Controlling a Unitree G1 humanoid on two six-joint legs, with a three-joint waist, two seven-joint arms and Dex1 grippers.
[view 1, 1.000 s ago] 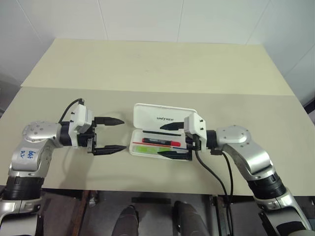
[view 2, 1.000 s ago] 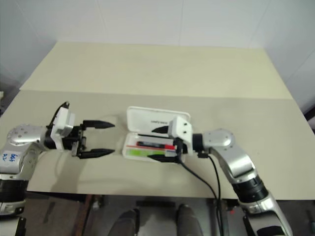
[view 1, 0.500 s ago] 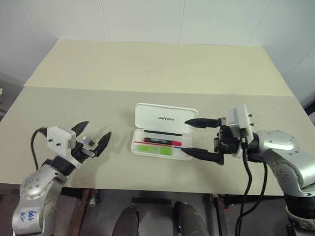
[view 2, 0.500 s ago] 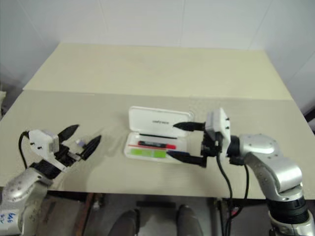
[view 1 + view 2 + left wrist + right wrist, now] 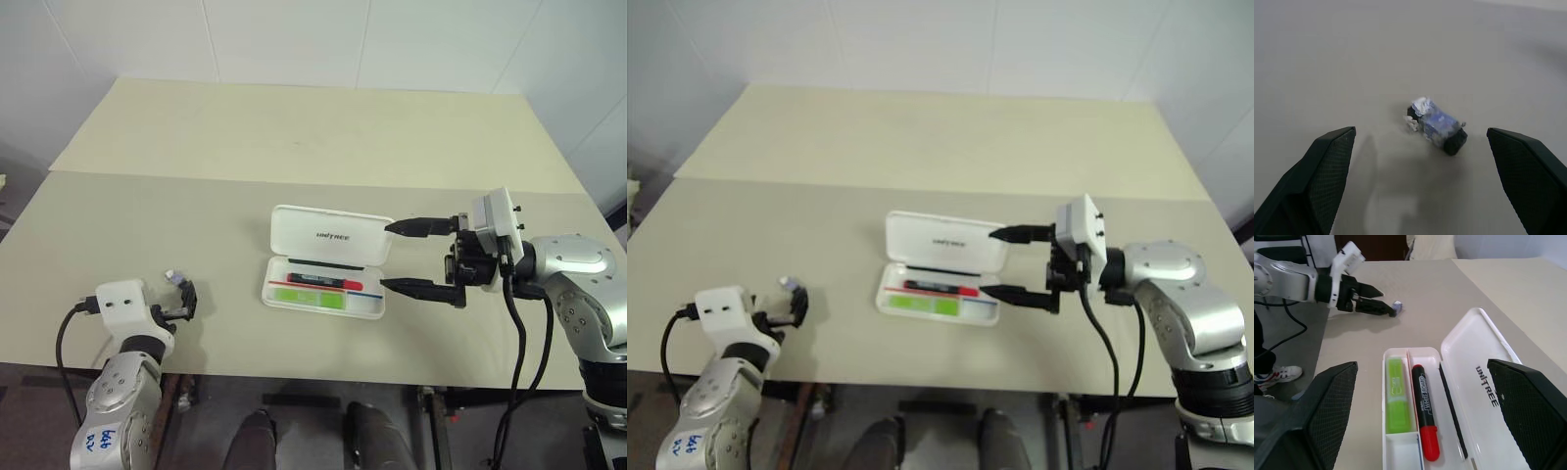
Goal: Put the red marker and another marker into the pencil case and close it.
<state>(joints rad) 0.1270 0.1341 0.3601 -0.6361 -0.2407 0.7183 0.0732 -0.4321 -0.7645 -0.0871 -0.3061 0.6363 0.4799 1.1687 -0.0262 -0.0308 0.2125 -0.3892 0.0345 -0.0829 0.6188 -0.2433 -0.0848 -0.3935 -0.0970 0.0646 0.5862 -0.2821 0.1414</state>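
case: pencil case open just left of my right gripper; both markers inside.
handling: light, rigid, slick plastic; push lid's far edge.
hands: both wide open, empty.

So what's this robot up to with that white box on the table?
It is packing a pencil case. The case lies open on the table, lid up, with the red marker and the green marker already side by side in its tray. One more small object is still to go in before closing it. The right pincer hangs open at the case's right end, holding nothing. The left pincer is open too, off to the left, pointing at a small grey object that lies loose on the table.
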